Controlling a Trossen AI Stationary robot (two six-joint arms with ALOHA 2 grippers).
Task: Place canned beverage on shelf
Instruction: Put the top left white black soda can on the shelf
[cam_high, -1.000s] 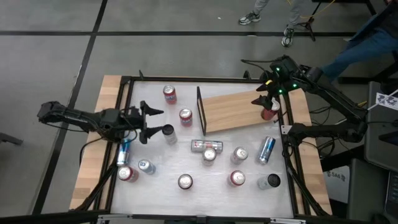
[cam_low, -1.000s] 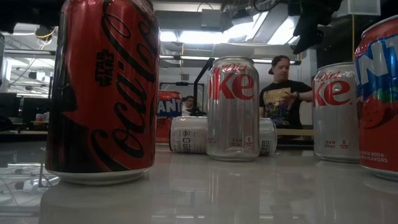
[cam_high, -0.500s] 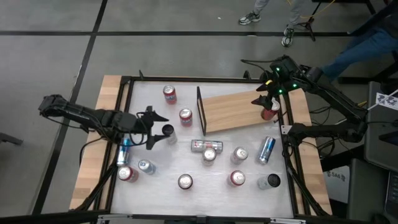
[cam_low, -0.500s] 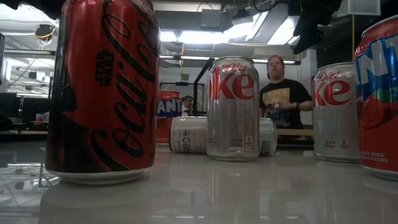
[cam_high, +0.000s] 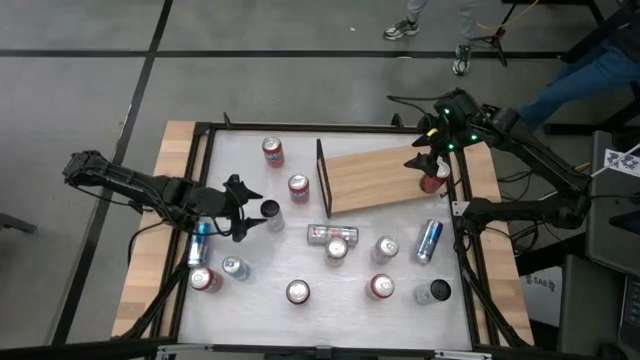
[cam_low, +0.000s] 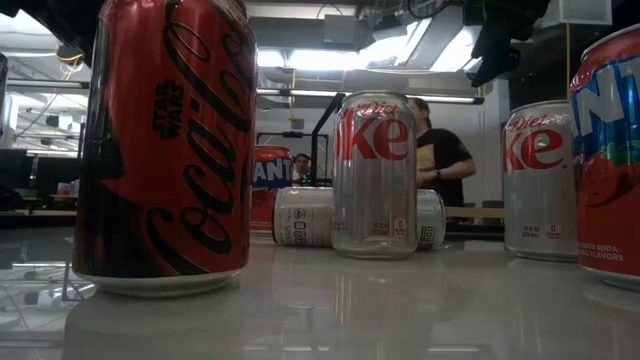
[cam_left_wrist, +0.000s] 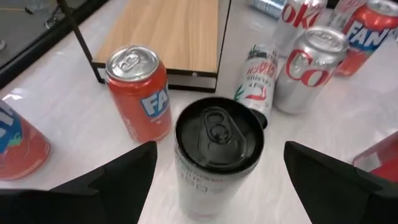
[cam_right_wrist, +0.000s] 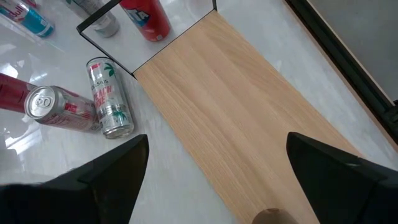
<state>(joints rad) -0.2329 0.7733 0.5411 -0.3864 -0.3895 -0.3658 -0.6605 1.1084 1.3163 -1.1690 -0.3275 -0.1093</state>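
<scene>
The table carries the shelf, a flat wooden board with a thin black frame upright at the end nearest the left arm. The board lies directly ahead of the right jaws and reaches beneath them. The right jaws are released, both fingers wide apart over the far end of the board. A red can stands at that end, close below the right jaws; the high view does not show whether it rests on the board or just beside its edge.

The left jaws are also released. The black-topped can stands upright between the two spread fingers, touching neither. In the high view this can is just ahead of the left jaws.

Beyond the left jaws stands an orange Fanta can, just beside the black-topped can and in front of the shelf frame. A slim white can lies on its side farther off, next to a silver Coke can.
</scene>
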